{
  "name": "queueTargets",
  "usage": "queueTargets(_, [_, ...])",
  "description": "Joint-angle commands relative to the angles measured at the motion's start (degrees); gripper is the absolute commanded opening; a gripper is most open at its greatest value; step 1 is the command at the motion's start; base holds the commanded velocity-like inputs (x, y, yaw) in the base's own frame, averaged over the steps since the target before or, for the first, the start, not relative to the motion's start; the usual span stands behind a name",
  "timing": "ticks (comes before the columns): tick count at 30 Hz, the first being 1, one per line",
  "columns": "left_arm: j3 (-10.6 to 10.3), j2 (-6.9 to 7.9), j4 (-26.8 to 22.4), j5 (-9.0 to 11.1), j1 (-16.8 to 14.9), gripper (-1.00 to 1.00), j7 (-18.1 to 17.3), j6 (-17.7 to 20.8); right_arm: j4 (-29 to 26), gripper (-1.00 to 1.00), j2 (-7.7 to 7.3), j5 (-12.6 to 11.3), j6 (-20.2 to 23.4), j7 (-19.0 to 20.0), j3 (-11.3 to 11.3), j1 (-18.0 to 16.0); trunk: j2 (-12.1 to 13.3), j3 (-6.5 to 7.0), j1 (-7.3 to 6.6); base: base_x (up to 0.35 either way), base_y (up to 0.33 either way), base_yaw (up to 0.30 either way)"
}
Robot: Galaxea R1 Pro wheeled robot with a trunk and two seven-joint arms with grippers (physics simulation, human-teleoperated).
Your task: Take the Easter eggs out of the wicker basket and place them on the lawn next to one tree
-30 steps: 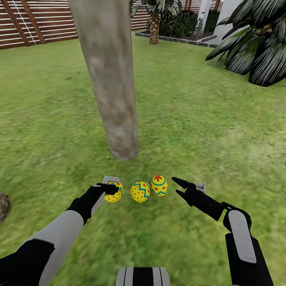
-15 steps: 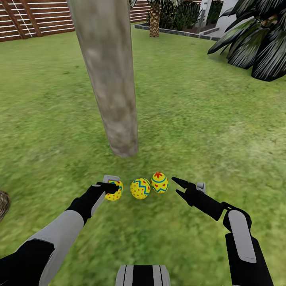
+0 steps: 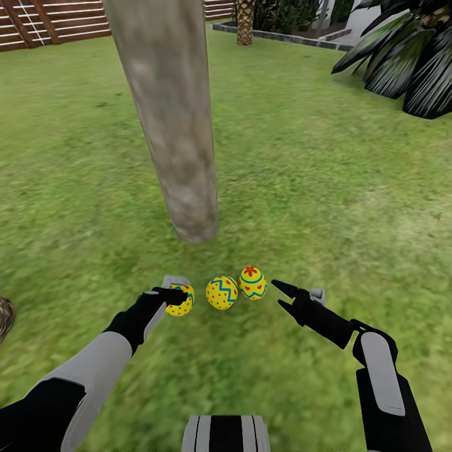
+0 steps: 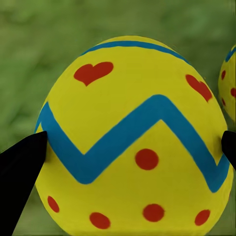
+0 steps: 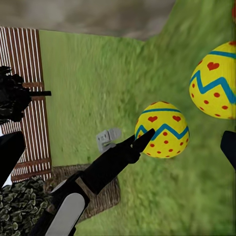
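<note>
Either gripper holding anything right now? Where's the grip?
Left gripper holds the leftmost Easter egg, jaws on opposite sides of its middle band, down at the lawn by the tree. Right gripper is open, holding nothing.

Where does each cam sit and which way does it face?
Head: up high, looking down over both arms at the tree and the three eggs on the lawn.
Left wrist: faces the held egg between dark fingers.
Right wrist: looks across the grass at the left gripper, the same held egg and the basket.

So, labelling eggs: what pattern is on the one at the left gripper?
Yellow egg, blue zigzag, red hearts and dots; clearest in left wrist view.
</note>
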Motion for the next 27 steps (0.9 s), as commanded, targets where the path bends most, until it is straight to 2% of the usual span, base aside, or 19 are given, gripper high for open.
queueTargets(1, [-0.36, 0.05, -0.11, 0.51, -0.02, -1.0, 0.33, 0.29, -0.01, 1.0, 0.06, 0.54, 0.34, 0.59, -0.16, -0.05, -0.03, -0.26, 0.01, 0.0, 0.0, 0.0])
queueTargets(19, [-0.36, 0.05, -0.2, 0.51, 0.05, -1.0, 0.33, 0.18, -0.01, 1.0, 0.15, 0.52, 0.34, 0.59, -0.16, -0.05, -0.07, -0.93, 0.09, 0.0, 0.0, 0.0])
queueTargets(27, [-0.36, 0.05, -0.2, 0.51, 0.07, -1.0, 0.33, -0.98, -0.01, 1.0, 0.15, 0.47, 0.34, 0.59, -0.16, -0.05, -0.18, -2.7, 0.3, 0.0, 0.0, 0.0])
